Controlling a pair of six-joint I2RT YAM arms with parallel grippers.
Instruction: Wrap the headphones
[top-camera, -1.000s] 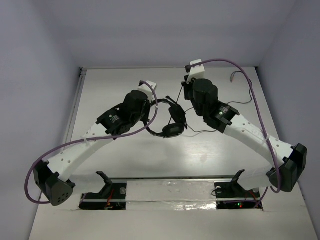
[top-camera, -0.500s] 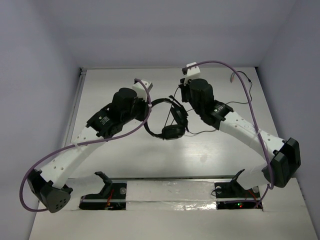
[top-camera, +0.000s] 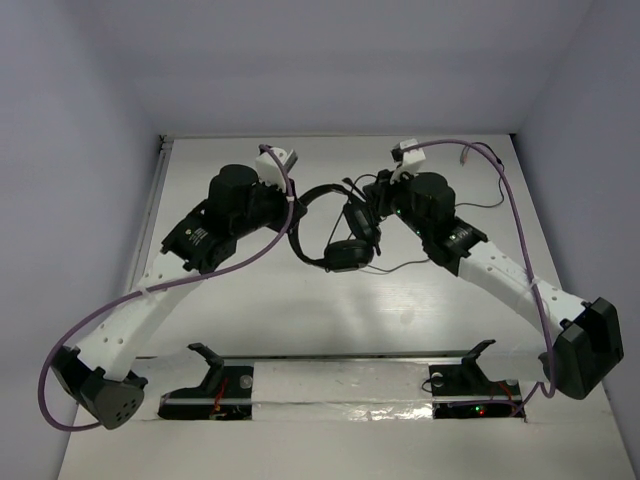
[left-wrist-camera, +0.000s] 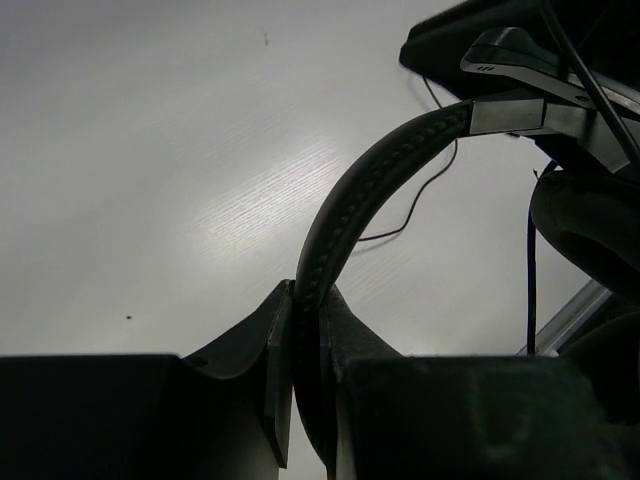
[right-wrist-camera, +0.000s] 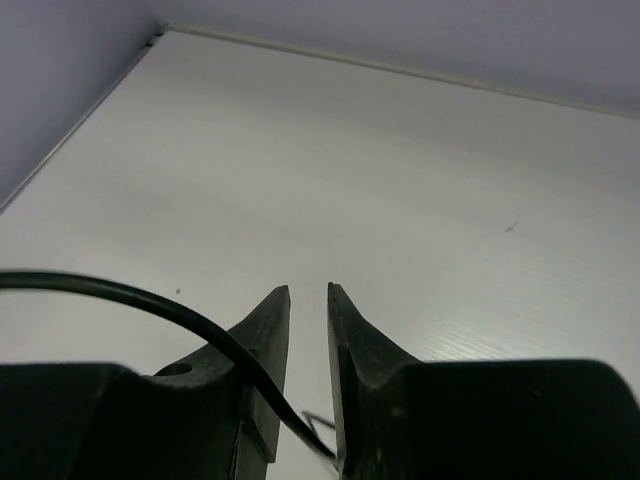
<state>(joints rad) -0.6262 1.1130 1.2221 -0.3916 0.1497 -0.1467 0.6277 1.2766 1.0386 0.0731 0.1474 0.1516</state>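
your white table (top-camera: 250, 300) sits between pale walls (top-camera: 80, 100); left tool (left-wrist-camera: 308, 300) clamps the headphones (left-wrist-camera: 380, 165), right tool (right-wrist-camera: 308, 292) has parted narrowly since.

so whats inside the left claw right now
The left claw is shut on the headband of the headphones, pinched between its fingers. The band's lower stretch cannot be seen, covered by the claw itself.
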